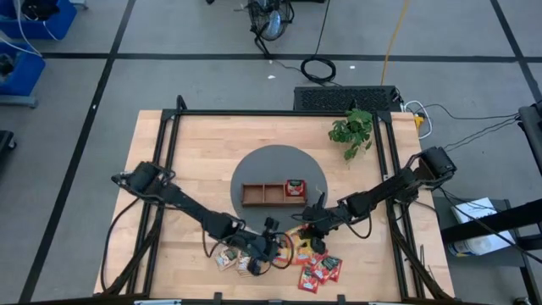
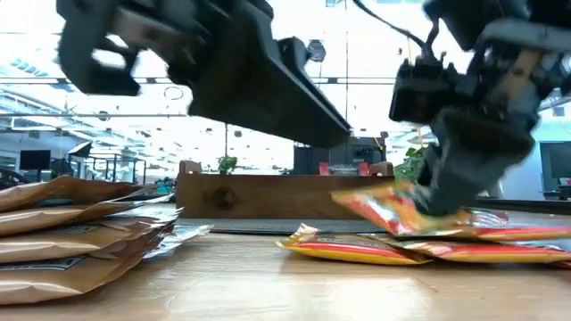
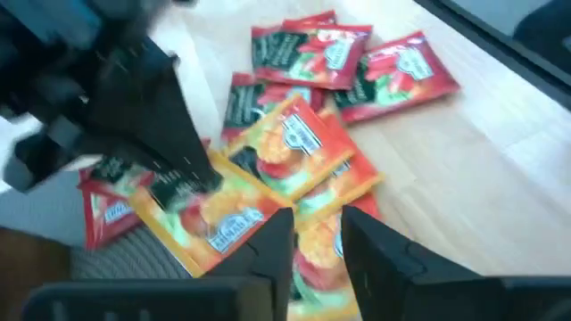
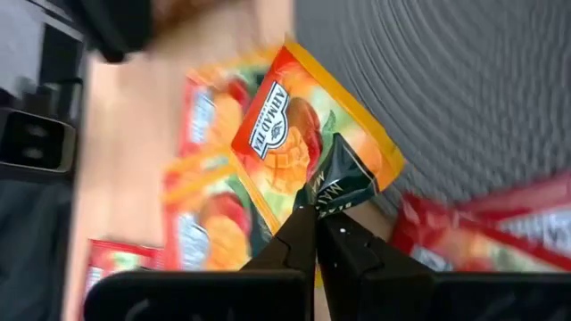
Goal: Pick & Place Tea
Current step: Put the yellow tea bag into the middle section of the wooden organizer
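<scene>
**Inspector:** Start with the item under handling.

**Assistant:** An orange mango tea sachet [image 4: 299, 147], pinched by its dark green corner in the right tool [image 4: 318, 234], whose fingers are closed tight on it. In the low view the sachet hangs tilted from the tool, one end lifted off the heap. A corner grip suits a flat packet: it peels clear without dragging the others.

**Inspector:** The remaining stock?

**Assistant:** Directly beneath and beside the right tool lie more orange sachets [image 3: 294, 147] and red sachets [image 3: 397, 76], overlapping. Tan sachets [image 2: 62, 241] are stacked under the left arm.

**Inspector:** The other tool?

**Assistant:** The left tool [image 3: 314, 234] sits low over the same pile, fingers a narrow gap apart, gripping nothing I can see. It is close to the right tool, so that side is crowded.

**Inspector:** Clearance toward the destination?

**Assistant:** The wooden tray [image 1: 254, 196] stands just beyond the right tool on a grey round mat [image 1: 271, 161]. One compartment holds a red sachet [image 1: 295, 187]; the other two look free. The table [image 1: 212, 144] beyond the tray is open apart from a small plant [image 1: 353, 131] near the far corner. The pile lies near the table's front edge, so lifting up and away from that edge looks the safer route.
</scene>
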Available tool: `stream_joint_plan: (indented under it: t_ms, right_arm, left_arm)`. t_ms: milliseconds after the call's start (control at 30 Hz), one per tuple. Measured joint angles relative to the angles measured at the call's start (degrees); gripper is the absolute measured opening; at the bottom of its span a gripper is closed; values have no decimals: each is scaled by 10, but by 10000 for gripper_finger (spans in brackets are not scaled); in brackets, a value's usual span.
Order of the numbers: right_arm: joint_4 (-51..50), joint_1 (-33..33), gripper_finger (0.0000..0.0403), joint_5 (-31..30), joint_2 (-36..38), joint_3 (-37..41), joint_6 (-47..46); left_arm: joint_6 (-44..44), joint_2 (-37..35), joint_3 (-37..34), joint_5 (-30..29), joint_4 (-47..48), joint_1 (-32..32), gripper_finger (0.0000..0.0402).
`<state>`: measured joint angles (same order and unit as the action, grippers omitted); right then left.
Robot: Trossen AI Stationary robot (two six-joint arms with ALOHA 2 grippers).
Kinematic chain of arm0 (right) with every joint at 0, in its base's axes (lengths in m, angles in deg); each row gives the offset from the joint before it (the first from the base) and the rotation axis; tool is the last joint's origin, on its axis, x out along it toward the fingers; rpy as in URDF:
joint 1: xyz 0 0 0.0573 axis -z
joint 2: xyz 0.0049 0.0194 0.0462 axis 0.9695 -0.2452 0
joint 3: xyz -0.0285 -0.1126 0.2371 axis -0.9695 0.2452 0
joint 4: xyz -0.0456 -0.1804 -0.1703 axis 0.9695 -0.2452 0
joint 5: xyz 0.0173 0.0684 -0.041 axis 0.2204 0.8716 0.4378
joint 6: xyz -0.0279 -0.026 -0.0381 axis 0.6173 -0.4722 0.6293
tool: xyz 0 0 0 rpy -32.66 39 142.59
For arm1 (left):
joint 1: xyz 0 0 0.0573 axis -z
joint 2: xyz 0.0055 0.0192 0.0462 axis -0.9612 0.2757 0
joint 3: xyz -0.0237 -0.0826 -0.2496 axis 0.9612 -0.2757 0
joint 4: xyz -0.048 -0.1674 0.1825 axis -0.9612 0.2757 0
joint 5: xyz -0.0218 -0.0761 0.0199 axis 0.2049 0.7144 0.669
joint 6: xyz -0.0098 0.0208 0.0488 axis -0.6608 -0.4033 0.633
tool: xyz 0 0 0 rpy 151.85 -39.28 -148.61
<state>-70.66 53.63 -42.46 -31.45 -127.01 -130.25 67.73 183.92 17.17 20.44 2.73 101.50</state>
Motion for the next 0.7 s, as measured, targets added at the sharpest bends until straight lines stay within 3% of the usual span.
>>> stream_joint_plan:
  t_ms: [167, 267, 367, 567, 700]
  right_arm:
    - [-3, 6, 1, 0, 25, -1, 21]
    - [-55, 15, 0, 1, 42, -28, 42]
    - [-183, 26, 0, -4, 53, -95, 86]
    - [-468, 65, 0, -78, 52, -289, 219]
    - [-547, 107, 0, -120, 51, -363, 319]
  left_arm:
    - [-16, -34, 0, -13, 73, 25, 119]
    - [-29, -40, 0, -46, 107, 38, 120]
    - [-50, -43, 0, -79, 138, 48, 120]
    - [-86, -43, 0, -100, 192, 63, 120]
    - [-105, -43, 0, -120, 213, 72, 120]
